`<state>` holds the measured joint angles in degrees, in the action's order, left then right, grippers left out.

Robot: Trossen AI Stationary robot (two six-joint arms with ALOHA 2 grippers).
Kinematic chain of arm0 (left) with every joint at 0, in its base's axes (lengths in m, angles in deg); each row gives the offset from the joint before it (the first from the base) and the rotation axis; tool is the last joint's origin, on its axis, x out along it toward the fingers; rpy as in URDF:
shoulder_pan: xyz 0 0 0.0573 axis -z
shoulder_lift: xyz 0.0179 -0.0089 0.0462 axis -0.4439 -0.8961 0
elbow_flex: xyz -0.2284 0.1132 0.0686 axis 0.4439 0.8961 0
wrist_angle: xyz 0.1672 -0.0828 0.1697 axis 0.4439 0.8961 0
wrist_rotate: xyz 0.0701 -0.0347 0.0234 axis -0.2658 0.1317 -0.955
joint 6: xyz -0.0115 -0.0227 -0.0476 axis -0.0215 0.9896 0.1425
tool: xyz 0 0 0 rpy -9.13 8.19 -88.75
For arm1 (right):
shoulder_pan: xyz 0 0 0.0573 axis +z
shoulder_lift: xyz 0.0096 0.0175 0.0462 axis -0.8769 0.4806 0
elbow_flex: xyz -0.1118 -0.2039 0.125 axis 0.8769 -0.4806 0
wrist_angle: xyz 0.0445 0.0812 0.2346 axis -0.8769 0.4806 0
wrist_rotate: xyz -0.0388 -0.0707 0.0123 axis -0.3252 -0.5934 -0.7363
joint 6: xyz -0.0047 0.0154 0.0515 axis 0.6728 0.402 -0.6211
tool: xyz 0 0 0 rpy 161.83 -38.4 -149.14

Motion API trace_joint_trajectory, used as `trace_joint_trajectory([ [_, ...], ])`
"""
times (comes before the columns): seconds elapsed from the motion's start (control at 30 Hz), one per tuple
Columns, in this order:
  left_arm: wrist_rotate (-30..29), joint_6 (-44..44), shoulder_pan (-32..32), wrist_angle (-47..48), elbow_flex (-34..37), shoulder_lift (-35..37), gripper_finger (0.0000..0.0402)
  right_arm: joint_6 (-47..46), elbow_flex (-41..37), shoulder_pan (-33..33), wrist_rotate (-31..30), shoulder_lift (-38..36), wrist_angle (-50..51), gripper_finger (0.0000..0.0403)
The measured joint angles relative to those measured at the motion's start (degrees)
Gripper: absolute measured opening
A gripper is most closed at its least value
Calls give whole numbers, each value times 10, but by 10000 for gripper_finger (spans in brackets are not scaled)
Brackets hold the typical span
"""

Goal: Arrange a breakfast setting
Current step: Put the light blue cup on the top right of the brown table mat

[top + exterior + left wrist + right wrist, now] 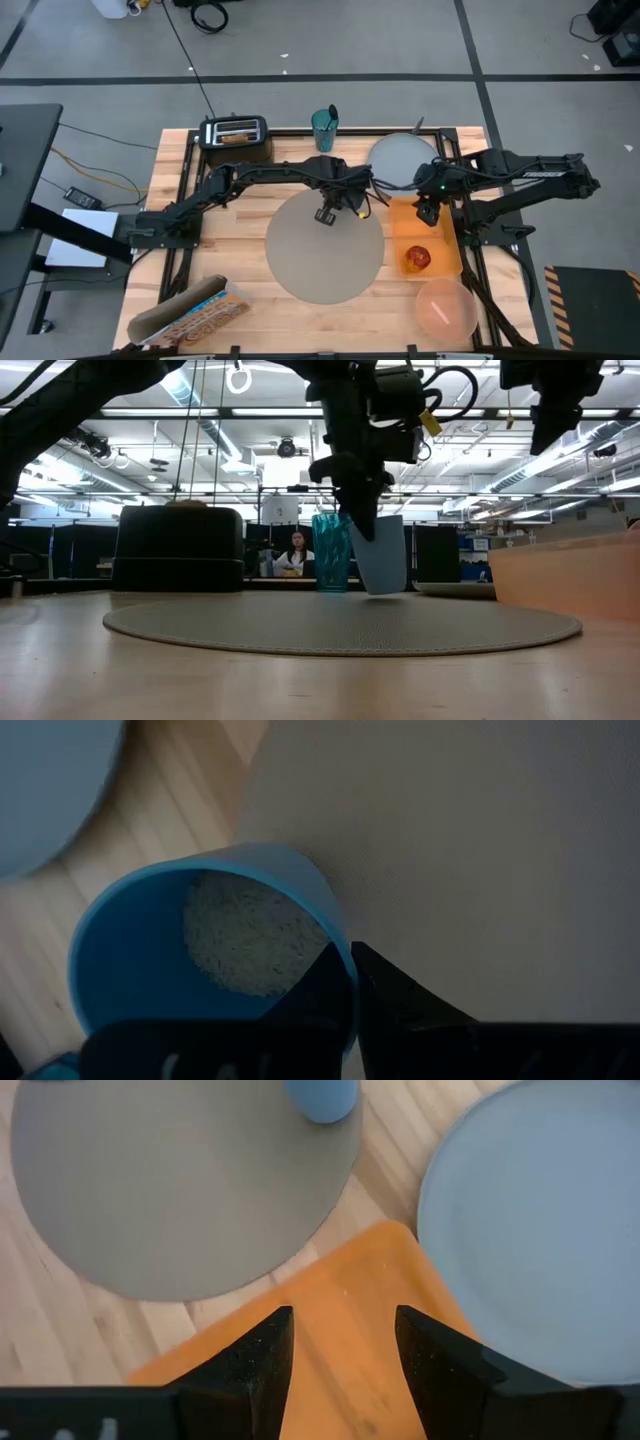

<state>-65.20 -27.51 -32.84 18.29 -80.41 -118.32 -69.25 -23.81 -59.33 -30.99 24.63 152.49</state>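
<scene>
My left gripper (325,213) is shut on the small light-blue cup (380,555) over the far edge of the round grey-beige placemat (325,250). My right gripper (428,212) is open and empty above the orange bin (340,1310), between the placemat and the grey plate (403,160). The red apple (418,258) lies in the orange bin. The pink bowl (445,308) stands at the near right. The toast (236,130) sticks up out of the black toaster (235,135). The cereal box (190,312) lies on its side at the near left. My left gripper pinches the cup's wall at the rim (345,982), one finger (310,990) inside the cup and one (400,995) outside. The fingers come from above, pointing down. The cup hangs tilted below them, close over the placemat's far edge (340,600); whether its base touches, I cannot tell.
A taller teal tumbler (323,128) with something dark standing in it is at the far edge, between the toaster and the plate. The plate lies flat on the wood beside the orange bin. A woman sits in the room beyond the table (297,555).
</scene>
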Motion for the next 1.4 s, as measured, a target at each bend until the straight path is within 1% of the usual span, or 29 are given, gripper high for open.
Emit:
trace_joint_trajectory([
  [0.2, 1, 14, 0, -1, 0, 0, 17, 3, 0, 0, -15, 3, -35, 200],
  [0.43, 1, 15, 0, -4, 0, 0, 41, 34, 0, 0, -18, 4, -78, 212],
  [0.63, 0, 18, 1, -13, 0, 1, 45, 39, 0, 0, -18, 4, -118, 213],
  [1.07, 7, 27, 12, -26, 0, 1, 46, 58, 0, 0, -19, 4, -125, 213],
  [1.2, 4, 13, 16, -26, 0, 1, 38, 67, 0, 0, -26, 4, -125, 213],
  [1.3, -15, 12, 19, -27, 0, 1, 16, 68, 0, 0, -34, 4, -126, 213],
  [1.4, -31, 11, 18, -28, 0, 2, 13, 74, 0, 0, -35, 4, -127, 213],
])
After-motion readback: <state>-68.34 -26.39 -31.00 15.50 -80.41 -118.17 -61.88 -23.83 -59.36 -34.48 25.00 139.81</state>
